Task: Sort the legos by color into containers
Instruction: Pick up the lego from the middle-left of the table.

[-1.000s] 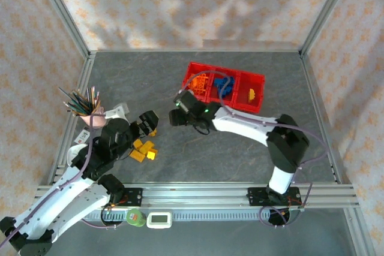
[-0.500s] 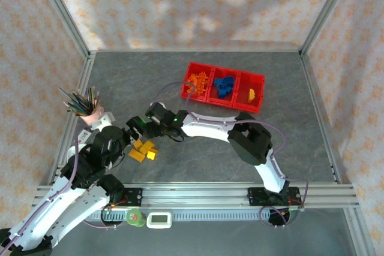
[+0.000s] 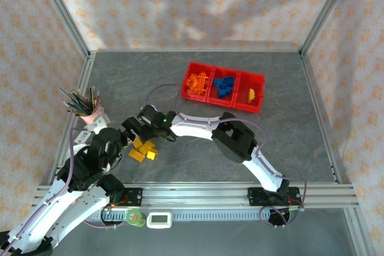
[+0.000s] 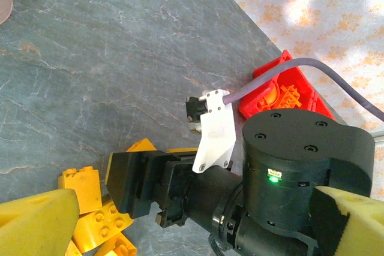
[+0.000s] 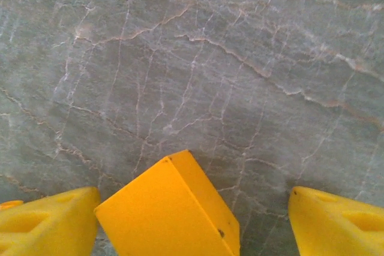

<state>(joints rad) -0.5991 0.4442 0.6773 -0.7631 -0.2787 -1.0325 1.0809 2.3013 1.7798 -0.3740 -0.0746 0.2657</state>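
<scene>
My right gripper [image 5: 193, 208] is open and low over the table, with a yellow lego [image 5: 171, 217] between its fingers, close to the left one and clear of the right one. From above, the right gripper [image 3: 135, 132] is at the loose yellow legos [image 3: 144, 150]. My left gripper [image 4: 195, 214] is open and holds nothing; the right arm's black wrist crosses in front of it. In the top view the left gripper [image 3: 122, 142] sits just left of the pile. The red containers [image 3: 223, 86] hold orange legos [image 3: 198, 82], blue legos [image 3: 224, 86] and a yellow lego [image 3: 252, 95].
A pink cup of pencils [image 3: 89, 112] stands at the left edge behind my left arm. The right arm stretches across the middle of the table. Metal frame posts line both sides. In the left wrist view several yellow legos [image 4: 90, 205] lie beside the right gripper.
The right arm has swung left from the red containers to the yellow pile and now straddles a yellow lego. The left gripper has pulled back toward the near left.
</scene>
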